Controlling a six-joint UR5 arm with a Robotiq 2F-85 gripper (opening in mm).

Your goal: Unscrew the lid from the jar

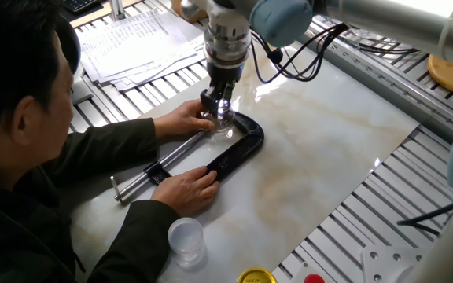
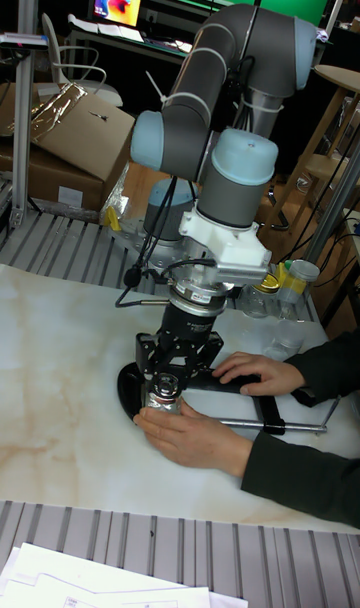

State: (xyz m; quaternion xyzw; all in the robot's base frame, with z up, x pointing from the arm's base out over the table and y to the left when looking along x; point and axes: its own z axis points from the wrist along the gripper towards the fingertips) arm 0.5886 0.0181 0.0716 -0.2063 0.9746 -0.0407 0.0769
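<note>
The small clear jar [image 1: 224, 126] stands inside the bow of a black C-clamp [image 1: 241, 146]. A person's hand [image 1: 180, 120] cups it from the left. In the tall fixed view the jar [image 2: 163, 406] shows just above those fingers [image 2: 193, 436], with the shiny lid [image 2: 165, 388] on top. My gripper [image 1: 218, 111] comes straight down onto the jar's top, its black fingers [image 2: 148, 360] closed around the lid [image 1: 221, 116]. From the fixed view the gripper body hides most of the lid.
The person's other hand [image 1: 187, 189] presses on the clamp's bar. A frosted clear cup [image 1: 185, 238] and a gold-yellow lid [image 1: 256, 277] sit near the front edge. Papers [image 1: 132, 38] lie at the back left, and a wooden disc [image 1: 452, 72] at the right.
</note>
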